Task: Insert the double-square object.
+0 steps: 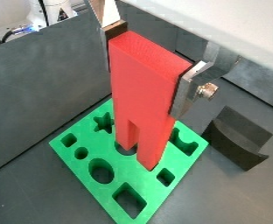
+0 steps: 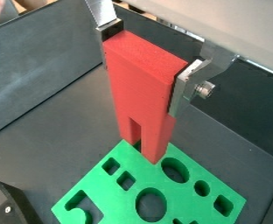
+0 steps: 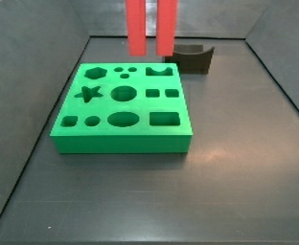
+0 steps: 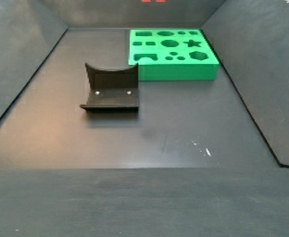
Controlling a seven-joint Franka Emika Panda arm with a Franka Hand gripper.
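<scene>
Green block point(image 3: 124, 107): flat on the dark floor point(image 3: 229, 182), top face cut with shaped holes (star, hexagon, rounds, squares). Largest item in both side views.
Red slab point(image 1: 145, 92): double-square object, upright, slotted end down, two legs showing. It hangs above the block, clear of it; in a side view point(image 3: 151, 27) the leg tips end above the block's far edge. Not yet in any hole.
Gripper point(image 1: 150, 63): over the block, silver fingers point(image 1: 188, 92) clamped on the slab's upper sides, one plate on each narrow face. Grasp looks square, slab not tilted.
Black block point(image 4: 110, 88): small curved piece, on the floor beside the green block, well apart from the slab. Not needed.
Target hole: judged to be a pair of square openings; these views show only one pair that matches the legs.
Step in hand: align, then lower.
Method note: set both legs over their squares first, matching slot direction to the web between them. Keep slab vertical, descend slowly, stop if a leg catches on an edge. Release only once seated.
</scene>
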